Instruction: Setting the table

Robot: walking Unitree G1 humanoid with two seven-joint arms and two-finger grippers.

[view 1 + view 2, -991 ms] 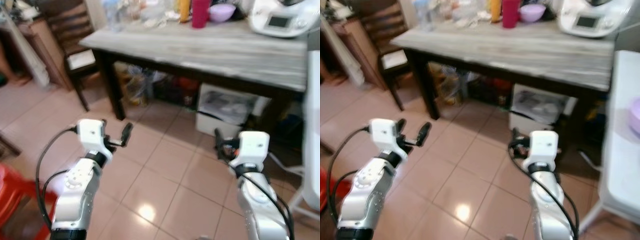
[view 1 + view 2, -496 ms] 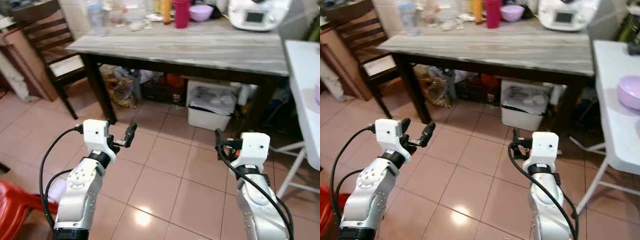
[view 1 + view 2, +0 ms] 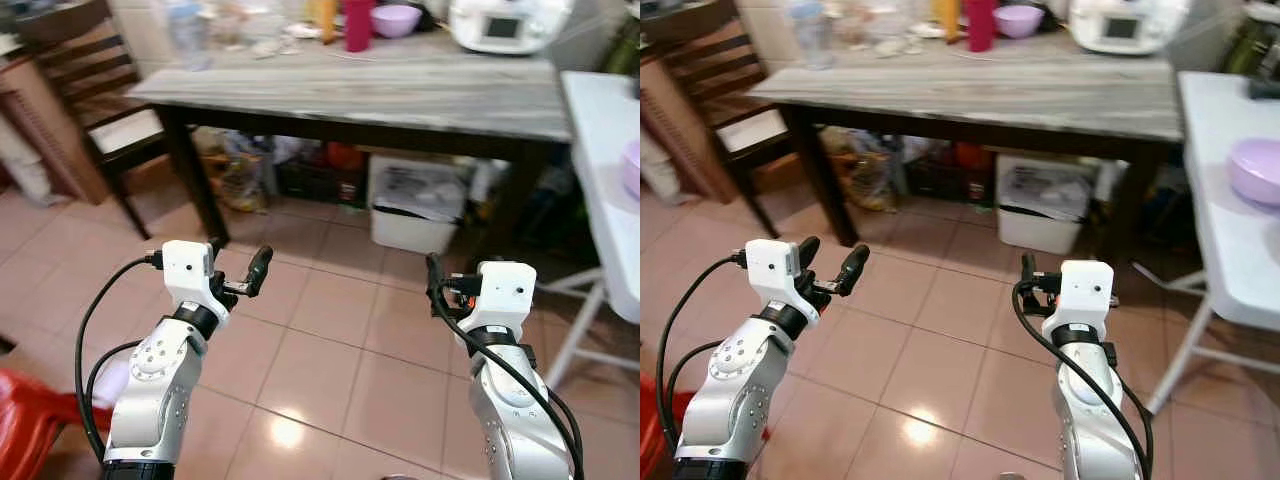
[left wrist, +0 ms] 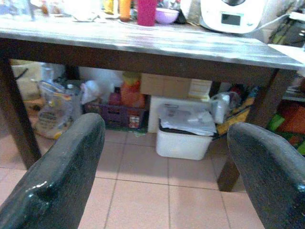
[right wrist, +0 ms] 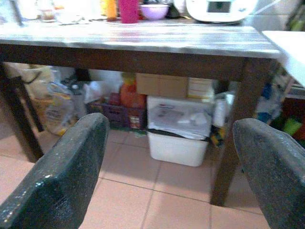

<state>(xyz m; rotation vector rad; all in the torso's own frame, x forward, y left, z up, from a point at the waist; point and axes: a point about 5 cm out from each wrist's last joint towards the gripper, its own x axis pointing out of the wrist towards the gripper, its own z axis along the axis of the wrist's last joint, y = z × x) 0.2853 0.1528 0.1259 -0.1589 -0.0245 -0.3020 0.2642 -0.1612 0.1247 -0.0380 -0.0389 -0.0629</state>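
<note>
- Left gripper (image 3: pixel 238 270) and right gripper (image 3: pixel 1024 283): both spread wide, empty, held over the tiled floor.
- Purple bowl (image 3: pixel 1260 170) sits on the white table (image 3: pixel 1220 230), far right; the right arm is nearer.
- Grey table (image 3: pixel 400 95) stands ahead.

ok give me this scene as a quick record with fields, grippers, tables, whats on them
left gripper: open, empty, held over the tiled floor
right gripper: open, empty, facing the table
wooden table: ahead, across the floor
on wooden table: pink cup, purple bowl, white appliance at the far edge
white table: on the robot's right, second purple bowl on it
under wooden table: white bin
</note>
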